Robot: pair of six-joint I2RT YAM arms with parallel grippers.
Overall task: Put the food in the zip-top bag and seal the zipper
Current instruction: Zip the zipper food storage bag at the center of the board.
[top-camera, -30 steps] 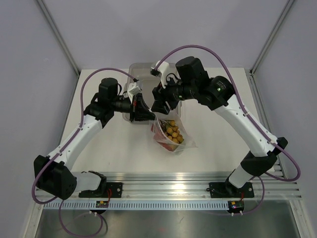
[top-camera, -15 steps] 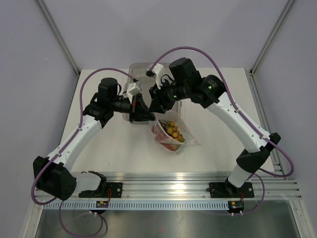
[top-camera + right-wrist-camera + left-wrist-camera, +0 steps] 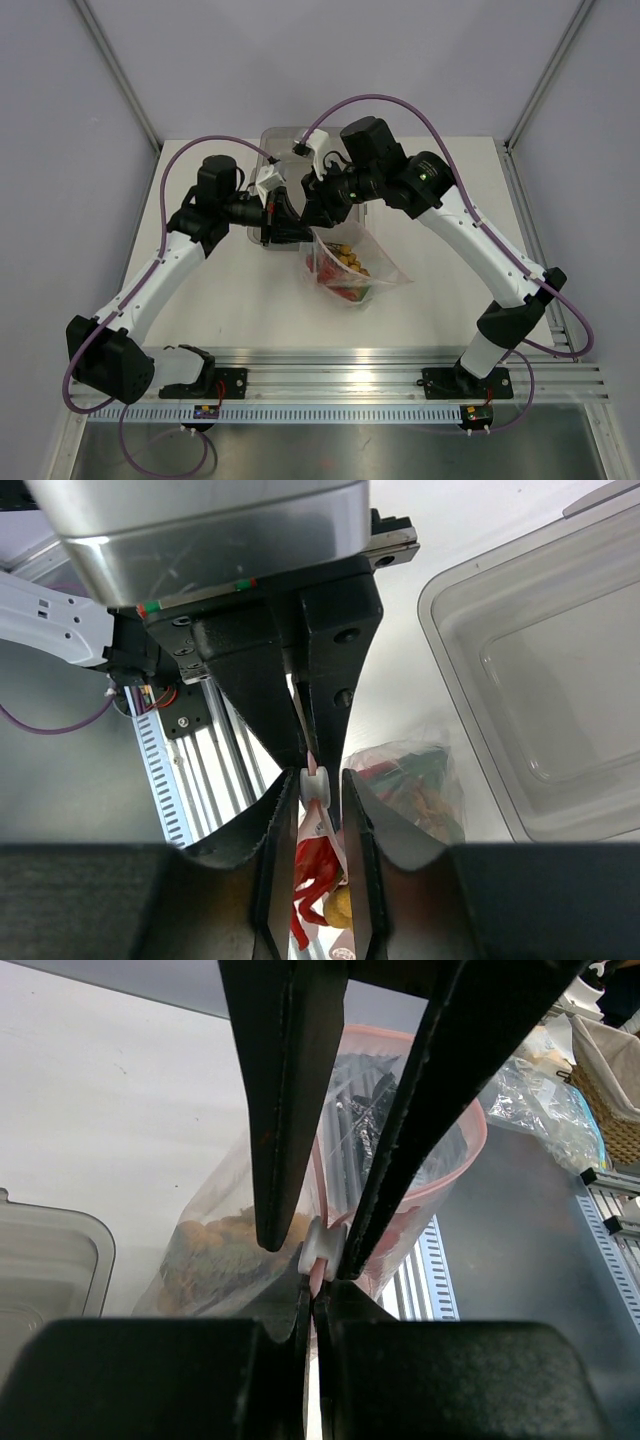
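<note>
– Arms seen from above: where do they meet?
– Over the mouth of the bag (image 3: 378, 272), which sits mid-table (image 3: 220, 300) with toy food (image 3: 346, 263) inside and a clear tray (image 3: 285, 140) behind it. The left gripper (image 3: 298, 232) and right gripper (image 3: 315, 222) are tip to tip. Their jaws are too small and dark to read here.
– And the left wrist camera?
– It shows what the top view cannot: the left jaws pressed together on the pink zipper strip (image 3: 445, 1170), and the right fingers on either side of a white slider (image 3: 322, 1245). Beyond them the bag mouth gapes open. The food is only a brown blur through the plastic.
– The right wrist camera?
– The right jaws stand narrow with the slider between them. Whether they touch it I cannot tell. A red lobster (image 3: 312, 865) and a yellow ball (image 3: 340, 912) show below, and much of the bag is hidden behind the fingers.
</note>
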